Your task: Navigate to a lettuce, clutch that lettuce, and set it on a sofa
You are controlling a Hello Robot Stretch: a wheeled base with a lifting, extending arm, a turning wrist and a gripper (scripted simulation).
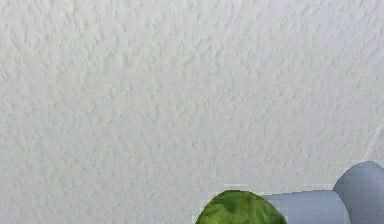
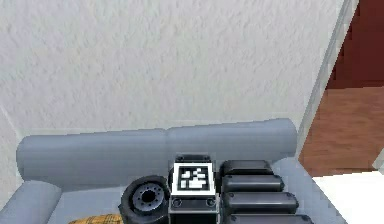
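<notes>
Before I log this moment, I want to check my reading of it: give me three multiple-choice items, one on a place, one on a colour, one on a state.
1. Where does the lettuce show in the forward view?
A) top left corner
B) bottom edge
C) halfway up the picture

2. What colour is the sofa?
A) grey
B) green
C) red

3. Does the gripper hold anything?
A) yes, a lettuce hangs from it
B) no, only bare floor lies behind it
C) it cannot be told

Answers:
1 B: the lettuce pokes up at the bottom edge.
2 A: the sofa's back is grey in the arm side view.
3 C: the sofa lies right behind the gripper, so a load cannot be judged.
</notes>
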